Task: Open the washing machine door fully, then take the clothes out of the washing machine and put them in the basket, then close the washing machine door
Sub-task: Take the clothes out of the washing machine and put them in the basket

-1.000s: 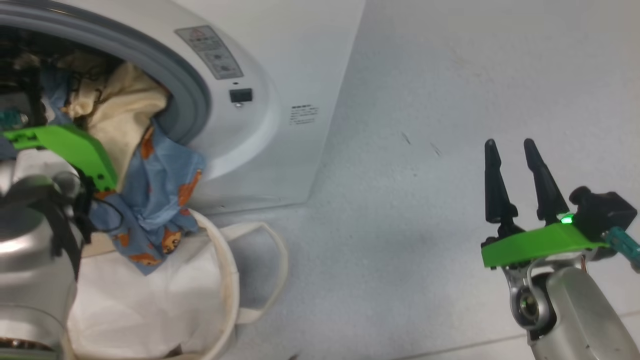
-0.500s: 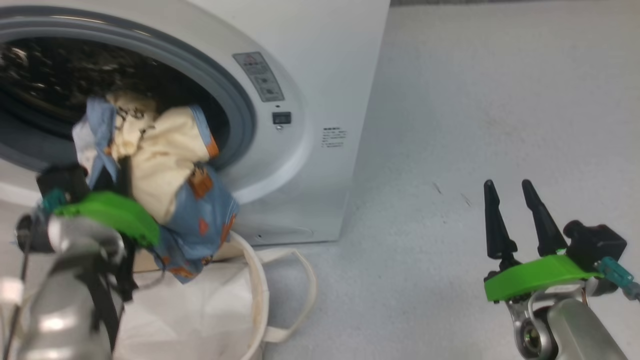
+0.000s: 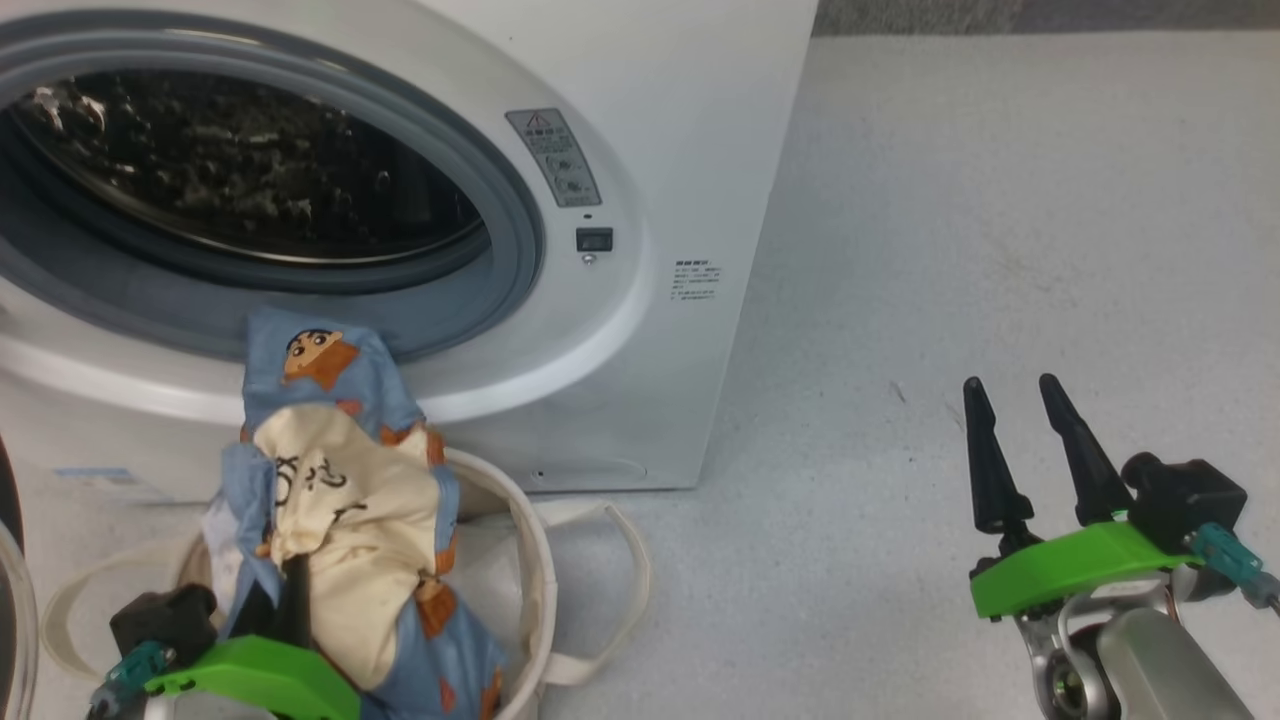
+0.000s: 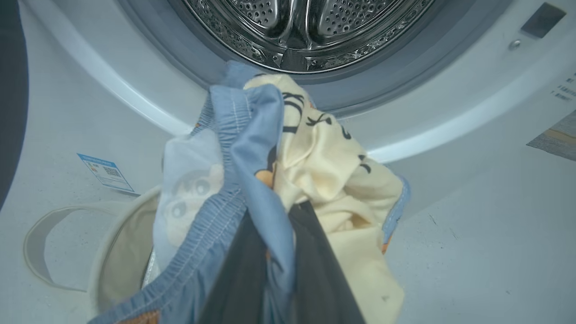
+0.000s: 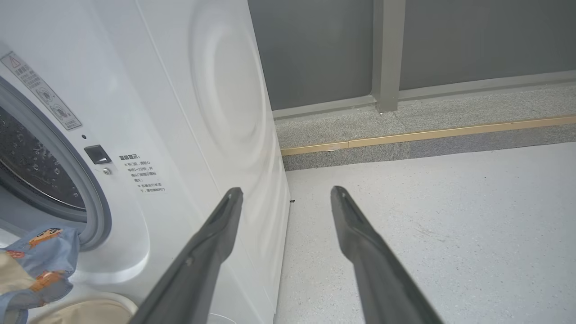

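Clamped on the clothes (image 3: 340,500), my left gripper (image 4: 279,216) has its two dark fingers close together, with a fold of the blue cloth squeezed between them. The bundle is blue fabric with orange-brown figures, wrapped around a cream piece with dark marks. It is outside the washing machine (image 3: 680,150), in front of the lower part of its front panel. In the head view the lower end of the bundle is inside the rim of the basket (image 3: 535,560), while the upper end rises above the rim. I cannot tell if the cloth touches the machine.

The basket stands on the floor (image 3: 1000,200), just beside the front of the machine. The round opening is uncovered, so I can see the grey gasket (image 3: 510,230) and the perforated steel drum (image 4: 297,27). I see no cloth in the visible part of the drum. The washing machine door (image 4: 11,90) appears as a dark edge at the left side of my left wrist view.

My right gripper (image 3: 1009,385) is well apart from all this, over the bare floor to the right of the machine. Its fingers are spread apart and hold nothing.
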You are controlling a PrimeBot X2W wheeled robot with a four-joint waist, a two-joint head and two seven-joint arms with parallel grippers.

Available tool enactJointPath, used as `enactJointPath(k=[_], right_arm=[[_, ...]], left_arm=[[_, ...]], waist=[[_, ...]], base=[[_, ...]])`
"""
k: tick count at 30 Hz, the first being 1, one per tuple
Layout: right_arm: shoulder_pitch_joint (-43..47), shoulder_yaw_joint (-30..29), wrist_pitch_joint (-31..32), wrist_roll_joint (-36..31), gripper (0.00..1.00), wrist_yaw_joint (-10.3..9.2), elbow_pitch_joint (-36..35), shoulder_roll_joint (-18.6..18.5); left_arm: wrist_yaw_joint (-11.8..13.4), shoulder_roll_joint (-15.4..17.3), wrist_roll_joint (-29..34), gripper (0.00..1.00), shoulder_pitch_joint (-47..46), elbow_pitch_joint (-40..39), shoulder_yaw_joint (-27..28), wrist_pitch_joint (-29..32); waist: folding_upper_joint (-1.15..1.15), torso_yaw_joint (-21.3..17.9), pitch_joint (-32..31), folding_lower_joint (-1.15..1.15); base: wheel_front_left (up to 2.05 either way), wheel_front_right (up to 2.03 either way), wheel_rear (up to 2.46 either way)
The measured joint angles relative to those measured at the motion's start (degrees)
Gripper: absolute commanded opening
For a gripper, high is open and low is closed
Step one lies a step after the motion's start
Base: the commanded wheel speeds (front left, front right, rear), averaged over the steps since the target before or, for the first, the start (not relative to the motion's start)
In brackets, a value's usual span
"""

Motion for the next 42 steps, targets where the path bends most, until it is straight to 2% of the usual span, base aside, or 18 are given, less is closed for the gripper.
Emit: enactJointPath(k=[4,8,14,19,26,30,37,38,39,41,42], right_arm=[[-0.29,0.11,0.0,0.0,1.0,0.0,-0.37,-0.32],[-0.9,0.03,0.0,0.0,1.0,0.0,-0.62,-0.42],[-1.77,-0.34,0.0,0.01,1.0,0.0,-1.16,-0.77],[-3.55,-0.69,0.0,0.01,1.0,0.0,-2.02,-1.1],[-4.72,-2.23,0.0,0.01,1.0,0.0,-3.23,-1.66],[-4.83,-3.25,0.0,0.01,1.0,0.0,-3.92,-1.7],[-7.26,-3.37,0.0,0.1,1.0,0.0,-5.06,-1.57],[-7.54,-3.38,0.0,0.1,1.0,0.0,-5.13,-1.48],[-7.67,-3.41,0.0,0.1,1.0,0.0,-5.11,-1.35],[-7.69,-3.48,0.0,0.1,1.0,0.0,-4.94,-1.07],[-7.69,-3.55,0.0,0.1,1.0,0.0,-4.9,-0.93]], left_arm=[[-0.74,-0.07,-0.6,0.0,-1.93,3.61,0.08,-0.08],[-3.19,-0.94,-2.32,0.0,-6.1,11.47,0.09,-0.62],[-6.84,-2.44,-4.09,0.0,-14.02,28.99,0.05,-1.76],[-7.98,-3.22,-4.42,0.0,-19.86,43.78,-0.48,1.32],[-8.0,-3.49,-5.0,0.0,-26.9,52.26,-0.14,-0.45],[-5.25,-3.43,-5.01,0.0,-30.6,53.31,0.74,-5.36],[-5.03,-3.66,-5.44,0.0,-33.4,54.99,0.54,-2.9],[-5.08,-3.64,-5.44,0.05,-33.42,55.08,0.37,-2.68],[-5.91,-3.65,-5.43,0.39,-33.42,55.14,-0.01,-2.21],[-6.92,-3.75,-5.44,0.88,-33.4,55.31,-0.08,-1.25],[-6.78,-3.75,-5.44,1.0,-33.4,55.3,-0.11,-1.87]], waist=[[0.0,-0.15,1.51,0.0],[0.0,-0.77,3.07,0.0],[0.0,-1.92,5.82,0.0],[0.0,-3.06,8.6,0.0],[0.0,-4.31,13.11,0.0],[0.0,-4.56,15.63,0.0],[0.0,-4.79,19.9,0.0],[0.0,-4.82,20.35,0.0],[0.0,-4.85,20.68,0.0],[0.0,-4.82,20.74,0.0],[0.0,-4.78,20.6,0.0]], base=[[0.0,0.0,0.0],[0.0,0.0,0.0],[0.0,0.0,0.0],[0.0,0.0,0.0],[0.0,0.0,0.0],[0.0,0.0,0.0],[0.0,0.0,0.0],[0.0,0.0,0.0],[0.0,0.0,0.0],[0.0,0.0,0.0],[0.0,0.0,0.0]])
